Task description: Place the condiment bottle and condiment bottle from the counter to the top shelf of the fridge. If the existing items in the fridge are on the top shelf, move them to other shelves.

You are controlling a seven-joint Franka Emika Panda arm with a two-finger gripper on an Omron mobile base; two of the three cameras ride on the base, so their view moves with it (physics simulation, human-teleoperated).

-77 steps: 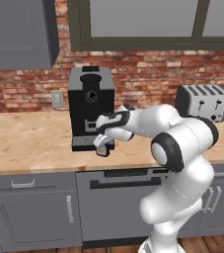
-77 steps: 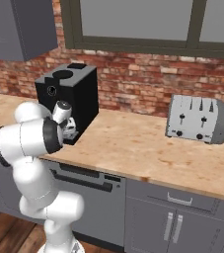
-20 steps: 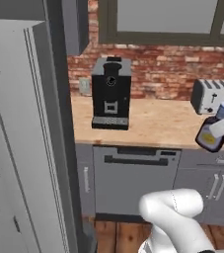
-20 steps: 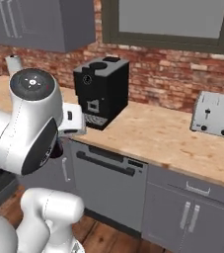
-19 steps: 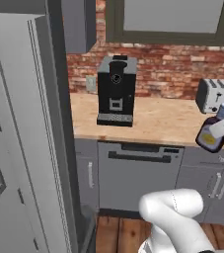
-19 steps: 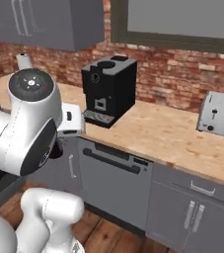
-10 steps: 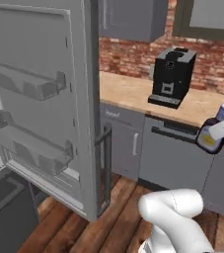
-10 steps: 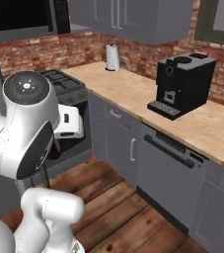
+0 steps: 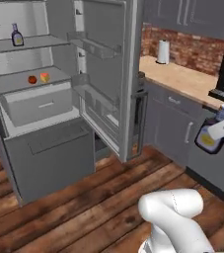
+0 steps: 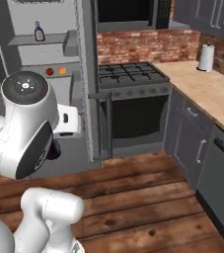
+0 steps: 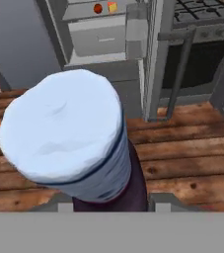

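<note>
- The fingers [image 11: 111, 205] are clamping a condiment bottle [image 9: 211, 136] partly closed around its dark body; in the hand view its pale blue cap is sitting right in front of the camera.
- In the left base view that bottle is hanging in the air well apart from the fridge [image 9: 44, 99], out over the wooden floor [image 9: 84, 202] and in front of the grey cabinet fronts under the tabletop [image 9: 182, 79].
- The fridge is standing open, its door [image 9: 108, 74] swung wide with racks showing.
- Inside the fridge, the tomato [image 9: 32, 79] and the cheese wedge [image 9: 44, 77] are lying side by side on a lower shelf [image 9: 15, 84], just above the wide drawer [image 9: 37, 105].
- At the far top of the fridge, another condiment bottle [image 9: 17, 36] is standing upright on the top shelf [image 9: 34, 43], toward its left end.
- Judgement: the step in hand is carrying the second bottle to the fridge; one bottle looks placed, and the existing items appear off the top shelf already.
- Next move, as I read it: closing in on the fridge, lifting the bottle to top-shelf height, keeping it upright, and setting it beside the first bottle without knocking it or clipping the door racks.
</note>
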